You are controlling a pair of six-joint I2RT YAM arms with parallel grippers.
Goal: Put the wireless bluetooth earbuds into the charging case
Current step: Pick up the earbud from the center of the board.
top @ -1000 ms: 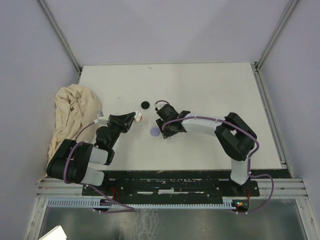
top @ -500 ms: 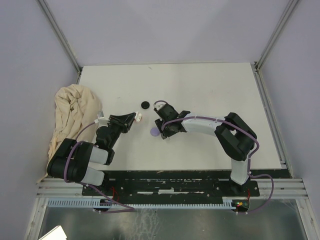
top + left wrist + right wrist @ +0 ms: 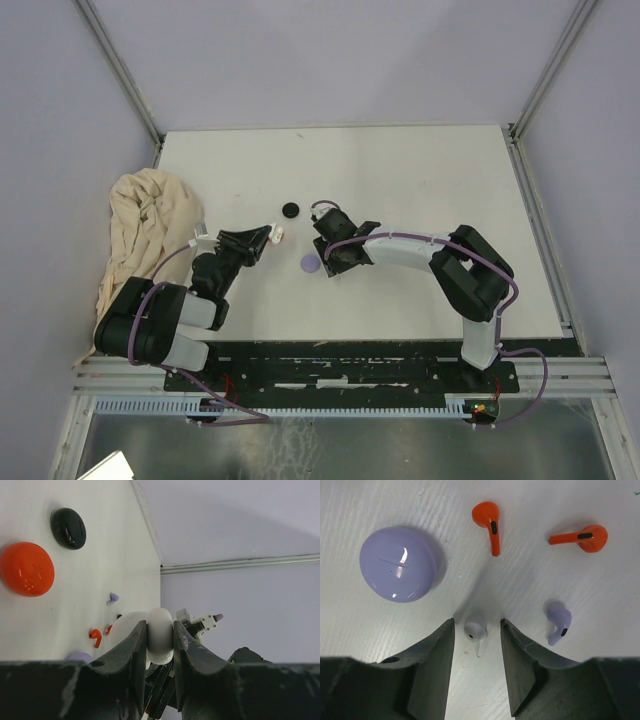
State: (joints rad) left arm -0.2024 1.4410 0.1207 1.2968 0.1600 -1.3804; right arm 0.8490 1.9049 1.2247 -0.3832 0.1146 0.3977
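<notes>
Evidently, the step in hand was the pick-up of the white earbud (image 3: 474, 629). It lay flat on the table (image 3: 600, 595), stem pointing toward the camera. The right gripper (image 3: 476, 624) was low over it, jaws parted, one finger on each side and neither clearly touching it. It had hold of nothing.

The left gripper (image 3: 160, 628) was closed on a white charging case (image 3: 160, 641), pinched across its rounded body and held off the surface. A second white rounded part showed just behind the near finger. Whether this was an opened lid could not be determined.

Other items noted on the table:
- Two red earbuds (image 3: 490, 519), apart from each other and beyond the white one.
- One lilac earbud (image 3: 559, 626), just beside the right-hand finger.
- A closed lilac case (image 3: 398, 564), near the left-hand finger.
- A red case (image 3: 26, 569) and a black case (image 3: 68, 528), seen from the left wrist, both shut.
- A crumpled cloth (image 3: 145, 230) at the table's left edge.

Assessment: no earbud had yet been seated. The next move called for closing the right jaws squarely on the white earbud without disturbing the lilac one. The earbud would then need lifting and carrying to the held case. Small size and smooth plastic made slippage likely, so a centred grip would be needed.
</notes>
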